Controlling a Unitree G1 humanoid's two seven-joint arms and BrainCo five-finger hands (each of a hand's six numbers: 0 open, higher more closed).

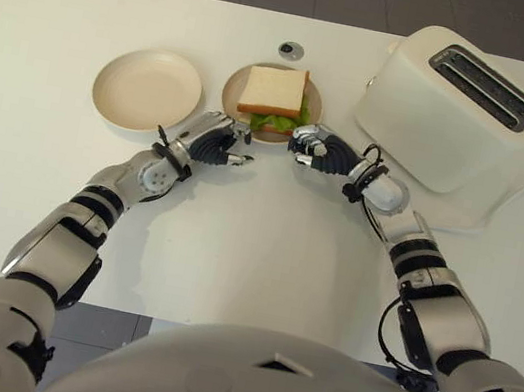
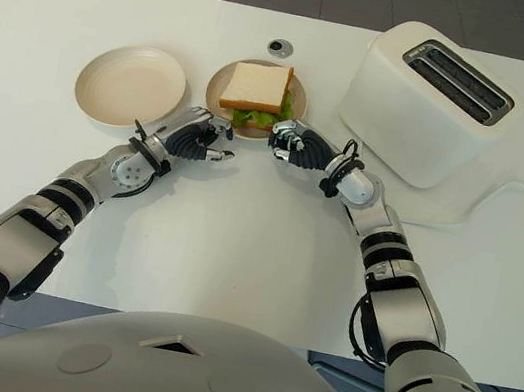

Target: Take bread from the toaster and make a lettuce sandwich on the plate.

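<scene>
Sitting on the small plate (image 1: 232, 90) at the middle of the tabletop (image 1: 254, 240) is the sandwich (image 1: 274, 89): a bread slice on top, with lettuce (image 1: 275, 122) showing beneath. The left hand (image 1: 213, 140) and the right hand (image 1: 319, 150) flank the plate's near rim, just beside it, both with fingers curled in and grasping nothing. The toaster (image 1: 444, 111) stands to the right, a second plate (image 1: 148, 90) to the left.

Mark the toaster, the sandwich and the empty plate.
toaster (image 1: 427, 124), left eye view, on its white front wall.
sandwich (image 1: 274, 89), left eye view, on the top bread slice.
empty plate (image 1: 148, 90), left eye view, on its bare middle.
</scene>
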